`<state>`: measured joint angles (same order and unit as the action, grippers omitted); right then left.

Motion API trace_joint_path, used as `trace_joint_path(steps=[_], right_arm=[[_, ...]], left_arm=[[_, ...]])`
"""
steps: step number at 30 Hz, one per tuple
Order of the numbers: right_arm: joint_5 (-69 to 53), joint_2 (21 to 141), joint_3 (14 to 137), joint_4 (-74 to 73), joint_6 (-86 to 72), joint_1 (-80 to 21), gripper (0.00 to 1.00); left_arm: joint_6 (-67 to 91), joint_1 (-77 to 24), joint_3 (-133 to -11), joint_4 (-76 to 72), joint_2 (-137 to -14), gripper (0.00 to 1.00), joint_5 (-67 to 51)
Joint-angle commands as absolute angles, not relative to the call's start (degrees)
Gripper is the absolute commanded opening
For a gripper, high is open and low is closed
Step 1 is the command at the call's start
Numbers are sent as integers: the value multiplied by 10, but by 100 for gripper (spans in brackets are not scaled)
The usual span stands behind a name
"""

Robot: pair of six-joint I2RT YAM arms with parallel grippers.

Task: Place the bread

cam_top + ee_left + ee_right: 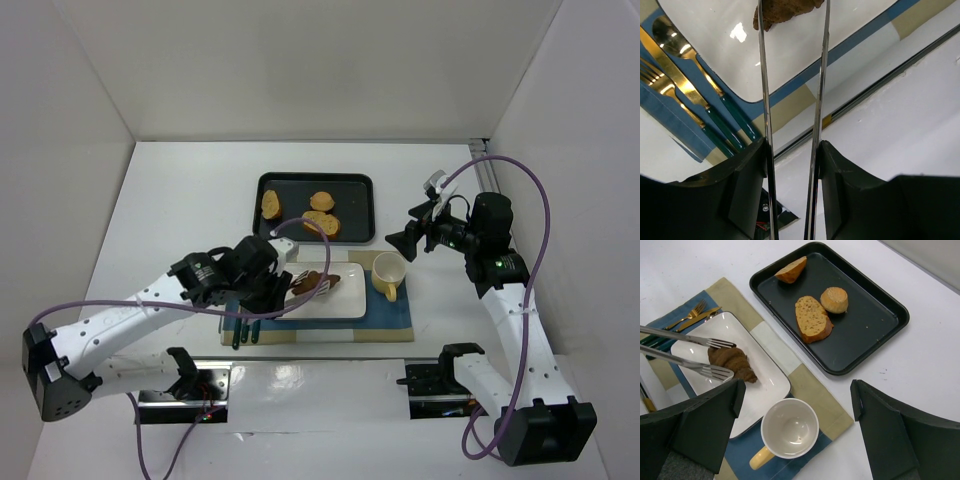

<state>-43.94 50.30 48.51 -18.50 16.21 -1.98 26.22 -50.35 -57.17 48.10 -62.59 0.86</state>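
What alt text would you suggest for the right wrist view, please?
Metal tongs bracket one end of a dark croissant on a white plate, which sits on a placemat beside an empty cup. Beyond, a black tray holds three toasted bread pieces; the open right gripper frames the bottom edge.

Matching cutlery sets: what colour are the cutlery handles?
Dark green handles; clearest in the left wrist view.

The tongs (763,90) between the left gripper (792,150) fingers are gleaming as polished, mirror-smooth metal; the gripper shell is looking like matt black plastic. At the tong tips the bread (732,362) is showing a ridged, dull, rough crust on a glossy white plate (765,385). Beside the hand, cutlery (680,85) is shining as gold metal with glossy green handles; the placemat (810,390) is looking like woven cloth.
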Motion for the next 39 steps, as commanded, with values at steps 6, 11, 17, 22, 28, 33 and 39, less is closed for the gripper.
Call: trace_joint_path(steps=[6,11,17,22,28,33,39], right_arm=[[-438,503,502,-178,170,-18,100],[-438,503,502,-178,170,-18,100],[-438,503,502,-178,170,-18,100],[-438,503,502,-178,170,-18,100],[-438,503,502,-178,170,-18,100],[-438,497,502,-178,170,-18,100],[-438,497,502,-178,170,-18,100]], left_arm=[[283,-525,-577,473,-661,37,23],[294,-525,-577,473,-641,57,47],[300,-525,-590,478,-601,59,57],[300,-525,-595,484,-601,61,50],[294,-525,-583,478,-612,65,32],[289,-525,-577,472,-617,69,26],[289,-525,-577,472,-612,72,32]])
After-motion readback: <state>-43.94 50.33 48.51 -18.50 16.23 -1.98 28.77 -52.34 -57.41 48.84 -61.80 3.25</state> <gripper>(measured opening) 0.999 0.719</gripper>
